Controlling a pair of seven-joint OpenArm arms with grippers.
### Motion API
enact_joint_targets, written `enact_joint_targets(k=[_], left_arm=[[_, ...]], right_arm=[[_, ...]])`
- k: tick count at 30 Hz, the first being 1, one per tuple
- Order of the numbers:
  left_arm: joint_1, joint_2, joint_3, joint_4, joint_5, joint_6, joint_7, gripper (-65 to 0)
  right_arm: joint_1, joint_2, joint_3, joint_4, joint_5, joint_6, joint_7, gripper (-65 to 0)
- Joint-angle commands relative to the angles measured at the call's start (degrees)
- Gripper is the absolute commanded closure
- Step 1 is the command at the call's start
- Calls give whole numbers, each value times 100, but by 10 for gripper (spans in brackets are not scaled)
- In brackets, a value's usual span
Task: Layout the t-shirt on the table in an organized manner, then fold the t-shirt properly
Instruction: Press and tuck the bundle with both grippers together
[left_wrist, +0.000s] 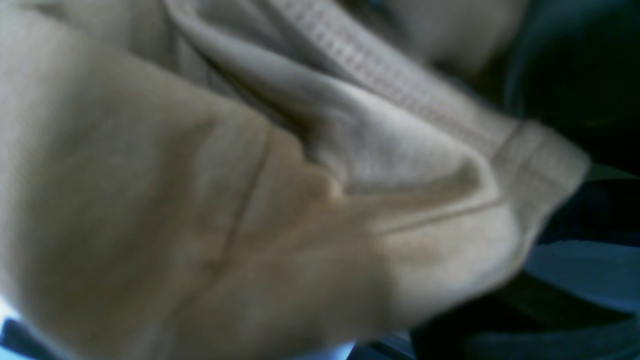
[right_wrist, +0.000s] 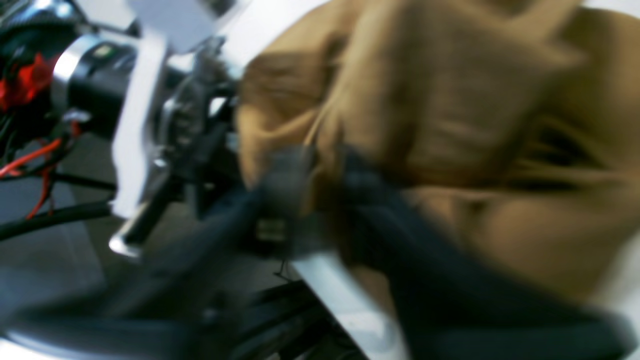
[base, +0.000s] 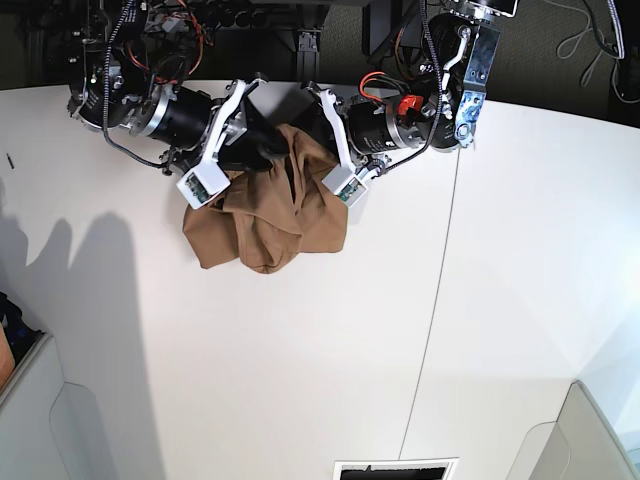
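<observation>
The tan-brown t-shirt (base: 265, 220) lies bunched in a crumpled heap near the far edge of the white table (base: 300, 360). Its upper part is gathered between my two grippers. My right gripper (base: 262, 150) comes in from the left of the base view. In the right wrist view its dark fingers (right_wrist: 285, 185) pinch a fold of the shirt (right_wrist: 475, 125). My left gripper (base: 318, 138) comes in from the right and is buried in the cloth. The left wrist view is filled by blurred shirt fabric and a stitched hem (left_wrist: 250, 200), which hide its fingers.
A thin dark seam (base: 440, 280) runs down the table right of the shirt. A dark slot (base: 395, 470) sits at the near edge. Grey objects stand at the near corners (base: 30, 400) (base: 600, 430). The left arm's motor and red wires (right_wrist: 90, 75) are close beside the right gripper.
</observation>
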Motion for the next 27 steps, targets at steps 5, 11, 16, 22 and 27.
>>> enact_joint_targets(k=[5, 11, 16, 22, 27], left_arm=[[-61, 11, -2, 85, -142, -76, -118, -241], [-59, 13, 0, 85, -129, -76, -118, -241], [-52, -66, 0, 85, -131, -76, -114, -241], [-42, -81, 0, 85, -129, -76, -98, -241], [20, -81, 0, 85, -129, -76, -90, -241]], right_arm=[[81, 31, -9, 247, 76, 35, 385, -321], [243, 28, 184, 872, -304, -66, 568, -321], [605, 26, 295, 752, -1169, -199, 964, -321], [1067, -26, 251, 94, -1414, -310, 1036, -325], [1220, -151, 146, -479, -1556, -302, 1099, -451]])
